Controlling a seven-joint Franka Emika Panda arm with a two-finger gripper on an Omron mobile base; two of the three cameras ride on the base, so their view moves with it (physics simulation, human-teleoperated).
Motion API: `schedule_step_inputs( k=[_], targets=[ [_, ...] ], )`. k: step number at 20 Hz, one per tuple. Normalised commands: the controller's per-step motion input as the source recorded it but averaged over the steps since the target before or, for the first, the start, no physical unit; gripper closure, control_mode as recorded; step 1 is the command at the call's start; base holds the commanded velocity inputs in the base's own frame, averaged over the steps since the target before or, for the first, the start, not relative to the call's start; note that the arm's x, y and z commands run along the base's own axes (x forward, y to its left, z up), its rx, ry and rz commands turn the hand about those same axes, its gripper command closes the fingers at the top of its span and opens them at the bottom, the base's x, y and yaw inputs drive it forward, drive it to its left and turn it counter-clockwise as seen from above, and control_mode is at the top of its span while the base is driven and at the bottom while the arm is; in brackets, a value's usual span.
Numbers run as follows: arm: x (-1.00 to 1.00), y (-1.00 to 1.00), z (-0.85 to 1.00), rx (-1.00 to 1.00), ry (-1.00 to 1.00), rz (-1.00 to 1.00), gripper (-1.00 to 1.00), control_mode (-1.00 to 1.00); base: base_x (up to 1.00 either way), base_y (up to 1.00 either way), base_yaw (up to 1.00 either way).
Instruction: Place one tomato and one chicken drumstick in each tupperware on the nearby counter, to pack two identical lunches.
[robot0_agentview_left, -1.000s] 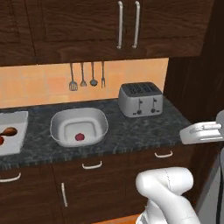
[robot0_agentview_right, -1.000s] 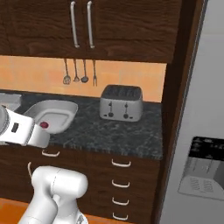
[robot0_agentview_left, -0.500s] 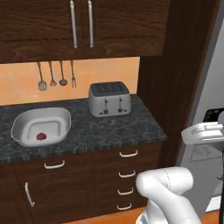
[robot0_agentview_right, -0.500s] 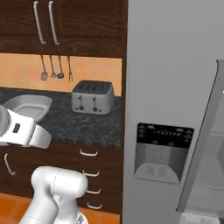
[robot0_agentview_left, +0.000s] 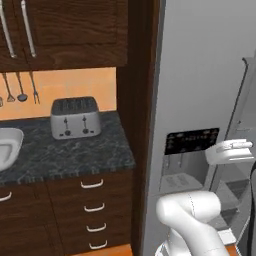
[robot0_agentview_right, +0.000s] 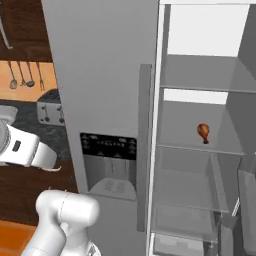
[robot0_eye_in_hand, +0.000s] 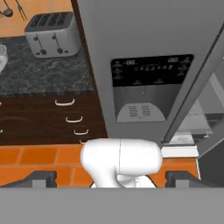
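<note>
One chicken drumstick stands on a middle shelf of the open fridge, alone on that shelf. At the left edge of the left base view a corner of the rounded pale tupperware rests on the dark counter; the counter also lies at the upper left of the hand view. The tomato is out of view. My gripper is open, its dark fingertips far apart with nothing between them, looking down at the floor before the fridge.
A steel toaster stands at the counter's right end, with drawers below. The fridge's shut left door carries a dispenser panel. An open fridge door stands at the right. Utensils hang on the wall.
The base has driven right, so both views slid from the tubs and toaster to the fridge. The open fridge with the drumstick came into view. The gripper stays open.
</note>
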Motion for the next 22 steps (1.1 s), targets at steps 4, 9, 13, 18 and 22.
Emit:
schedule_step_inputs(
  k=[4,9,13,18,22],
  targets=[
    [0.00,0.00,0.00,0.00,0.00,0.00,-1.00,1.00,0.00,-0.74,0.05],
    [0.00,0.00,0.00,0.00,0.00,0.00,-1.00,1.00,0.07,-0.32,0.07],
    [0.00,0.00,0.00,0.00,0.00,0.00,-1.00,1.00,0.00,-0.59,0.02],
    [0.00,0.00,0.00,0.00,0.00,0.00,-1.00,1.00,0.03,-0.51,0.00],
    [0.00,0.00,0.00,0.00,0.00,0.00,-1.00,1.00,0.19,-0.26,0.00]
  ],
)
